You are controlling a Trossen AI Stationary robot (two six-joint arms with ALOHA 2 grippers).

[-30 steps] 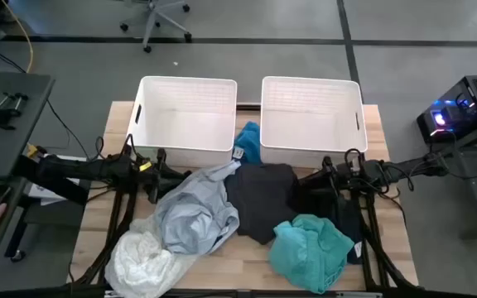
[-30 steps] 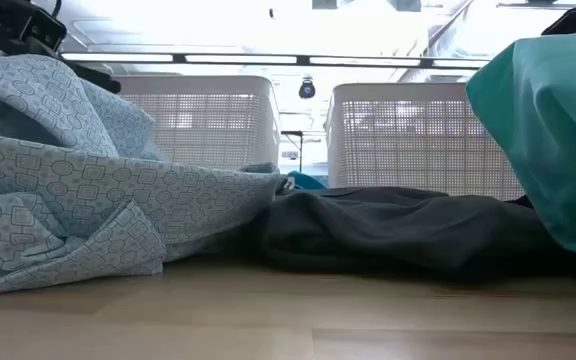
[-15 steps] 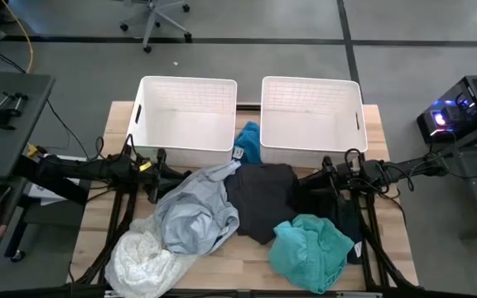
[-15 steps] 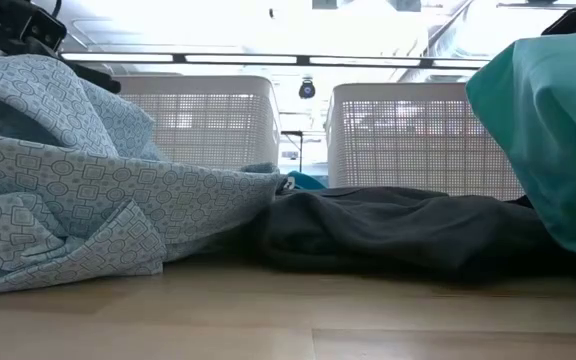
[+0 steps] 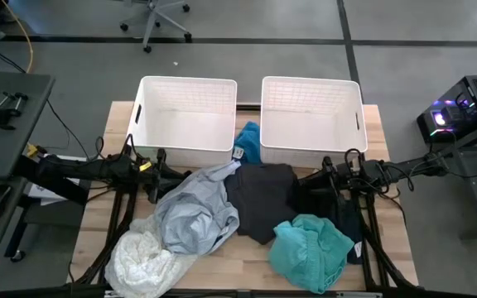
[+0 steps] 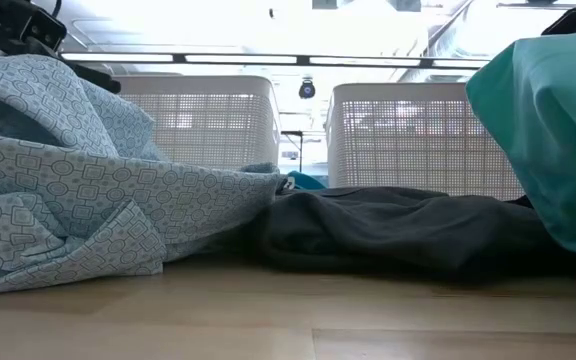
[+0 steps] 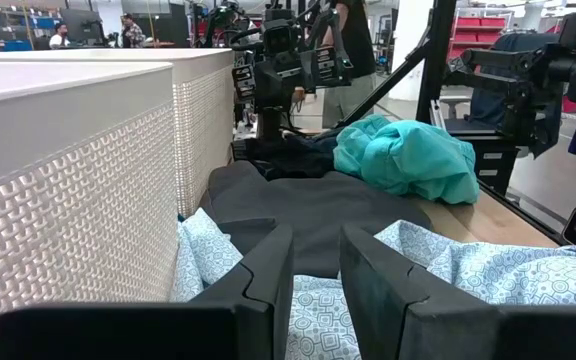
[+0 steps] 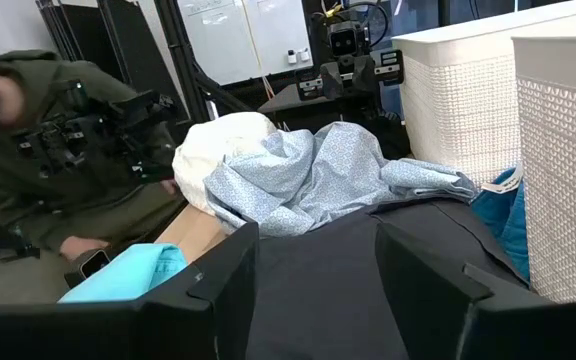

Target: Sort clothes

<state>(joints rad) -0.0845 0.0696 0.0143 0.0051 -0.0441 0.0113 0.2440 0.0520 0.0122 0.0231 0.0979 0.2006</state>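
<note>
High view shows the left gripper (image 5: 157, 175) held well above the table's (image 5: 230, 261) 9 o'clock side, its fingers (image 7: 268, 262) parted by a narrow gap and holding nothing, just beside the left white mesh basket (image 5: 187, 121). At 7 o'clock lies the white lacy garment (image 5: 142, 259), touching the pale grey-blue patterned garment (image 5: 193, 211) beside it. A blue garment (image 5: 249, 141) sits in the gap between the two baskets, toward 12 o'clock. At centre spreads the dark grey garment (image 5: 259, 199), with the teal garment (image 5: 311, 251) at 5 o'clock. The right white mesh basket (image 5: 311, 120) stands at 1 o'clock. The right gripper (image 5: 313, 180) rests at 3 o'clock over the dark cloth, fingers (image 8: 226, 268) partly open and empty.
</note>
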